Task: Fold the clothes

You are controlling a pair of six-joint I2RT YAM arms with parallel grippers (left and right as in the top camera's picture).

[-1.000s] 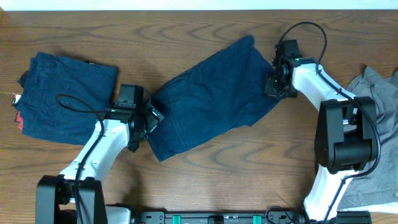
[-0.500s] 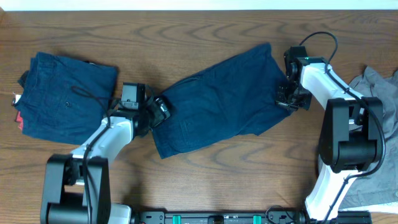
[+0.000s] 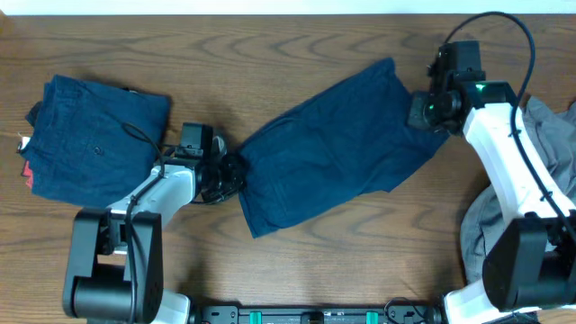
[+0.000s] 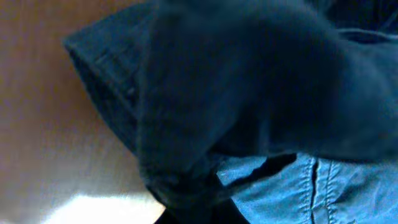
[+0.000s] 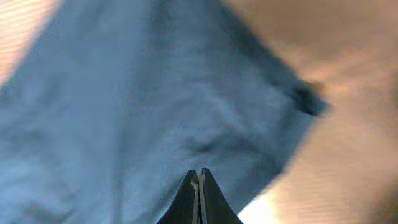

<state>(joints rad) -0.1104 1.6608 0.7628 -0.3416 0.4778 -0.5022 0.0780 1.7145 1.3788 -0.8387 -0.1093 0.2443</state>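
A wooden counter (image 3: 297,36) fills the overhead view, mid-brown with darker wavy grain running along its length. Past its far edge lies a narrow pale strip (image 3: 270,6), white to faint blue, from the far left corner to the far right corner; what it belongs to cannot be told. In the left wrist view the wood (image 4: 37,124) looks warm orange-brown, with a bright glare patch (image 4: 93,208) low down. The right wrist view shows blurred wood (image 5: 348,74) and another bright patch (image 5: 273,199).

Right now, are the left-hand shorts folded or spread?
Folded: the left shorts lie as a compact rectangle with layered edges at one side and no separate legs showing.
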